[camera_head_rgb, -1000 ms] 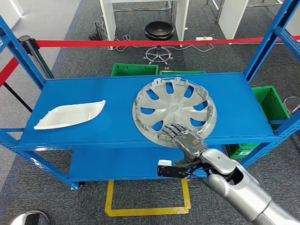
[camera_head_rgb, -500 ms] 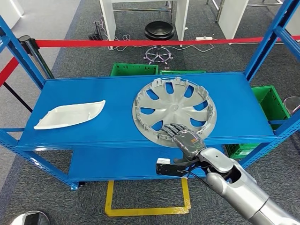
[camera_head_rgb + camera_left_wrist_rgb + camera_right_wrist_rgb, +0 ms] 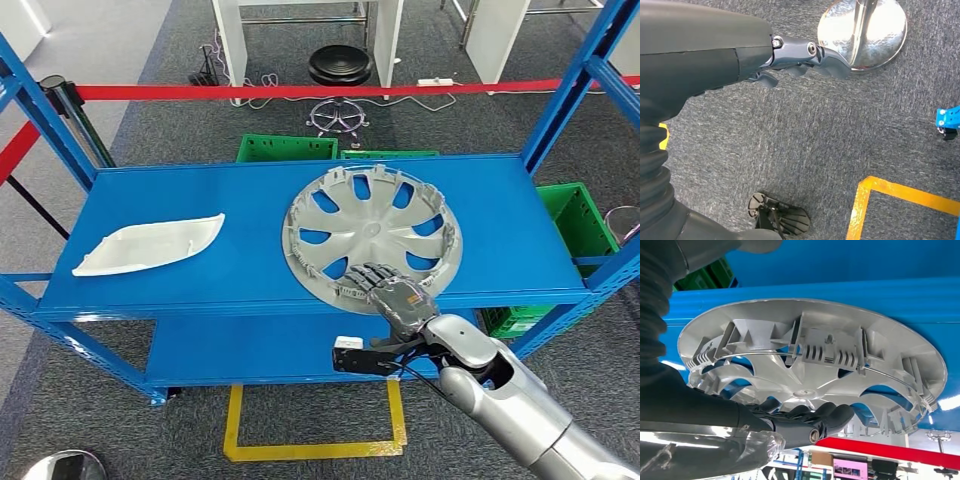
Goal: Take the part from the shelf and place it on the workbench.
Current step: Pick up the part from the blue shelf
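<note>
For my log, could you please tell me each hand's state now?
Left hand: holds nothing.
Right hand: on the hubcap rim; grip cannot be told.

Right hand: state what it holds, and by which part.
The right hand rests its fingers over the near rim of the grey wheel cover on the blue shelf; whether they actually grip it cannot be told.

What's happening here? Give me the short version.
The robot's right hand is at the near rim of the grey wheel cover lying on the blue shelf, its fingers over the edge; a firm grip cannot be confirmed. The cover sits flat on the shelf. A white part lies further left. The left hand hangs over the carpet, holding nothing.
</note>
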